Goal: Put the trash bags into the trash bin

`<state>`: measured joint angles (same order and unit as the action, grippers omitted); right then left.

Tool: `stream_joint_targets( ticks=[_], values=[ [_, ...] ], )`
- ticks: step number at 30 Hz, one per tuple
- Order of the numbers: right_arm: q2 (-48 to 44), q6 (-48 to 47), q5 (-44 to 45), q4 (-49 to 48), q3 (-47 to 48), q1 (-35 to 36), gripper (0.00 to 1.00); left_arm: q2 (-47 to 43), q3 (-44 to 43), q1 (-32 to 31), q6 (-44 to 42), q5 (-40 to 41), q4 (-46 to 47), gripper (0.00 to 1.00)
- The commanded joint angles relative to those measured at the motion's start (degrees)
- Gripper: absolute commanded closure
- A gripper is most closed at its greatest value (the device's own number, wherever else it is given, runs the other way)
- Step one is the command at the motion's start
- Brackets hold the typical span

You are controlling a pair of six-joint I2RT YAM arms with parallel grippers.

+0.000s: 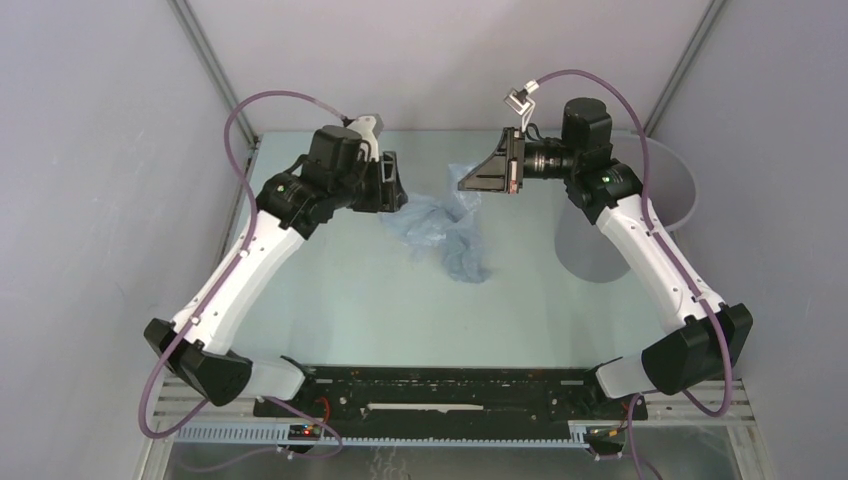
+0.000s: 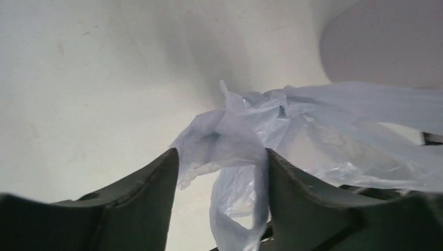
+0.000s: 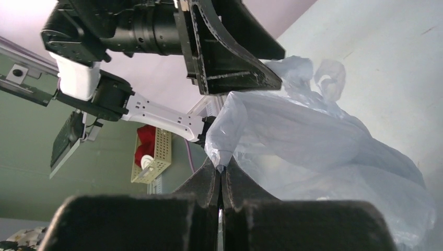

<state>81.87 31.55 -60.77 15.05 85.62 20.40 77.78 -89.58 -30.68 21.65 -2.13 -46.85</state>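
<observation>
The pale-blue crinkly trash bag (image 1: 445, 225) hangs bunched above the table between my two grippers. My right gripper (image 3: 222, 166) is shut on a small pinch of the bag (image 3: 313, 141), whose film spreads away beyond the fingertips. My left gripper (image 2: 222, 152) is open, and a loose fold of the bag (image 2: 313, 120) hangs between its fingers and touches the right one. In the top view the left gripper (image 1: 393, 185) is at the bag's left edge and the right gripper (image 1: 467, 183) at its top. The grey trash bin (image 1: 600, 255) stands at the right, partly behind the right arm.
Grey enclosure walls stand close on the left, the right and the back of the table (image 1: 350, 300). The bin's grey side (image 2: 386, 47) shows beyond the bag in the left wrist view. A cream perforated basket (image 3: 154, 151) with red contents sits outside the work area.
</observation>
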Motion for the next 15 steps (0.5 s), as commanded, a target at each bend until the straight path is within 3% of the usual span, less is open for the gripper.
stream_joint_targets(
  ticks=[1, 8, 11, 13, 15],
  values=[
    [-2.1, -3.5, 2.8, 3.0, 1.2, 0.4, 1.0, -2.9, -4.5, -0.5, -0.4, 10.4, -7.5, 0.42],
    [-3.2, -5.1, 9.4, 6.1, 1.4, 0.4, 1.0, -6.1, -4.4, 1.0, 4.3, 19.8, -7.8, 0.9],
    [-3.7, -5.1, 13.0, 7.0, 1.3, 0.3, 1.0, -7.9, -4.2, 3.7, 7.9, 18.1, -5.8, 0.99],
    [-4.3, -5.5, 15.2, 7.2, 1.0, 0.6, 1.0, -9.9, -3.4, 7.0, 11.0, 14.1, -3.2, 1.0],
    [-4.6, -5.7, 17.3, 6.7, 1.1, 1.1, 1.0, -13.6, 2.3, 9.6, 11.6, 7.2, 6.2, 1.0]
  ],
)
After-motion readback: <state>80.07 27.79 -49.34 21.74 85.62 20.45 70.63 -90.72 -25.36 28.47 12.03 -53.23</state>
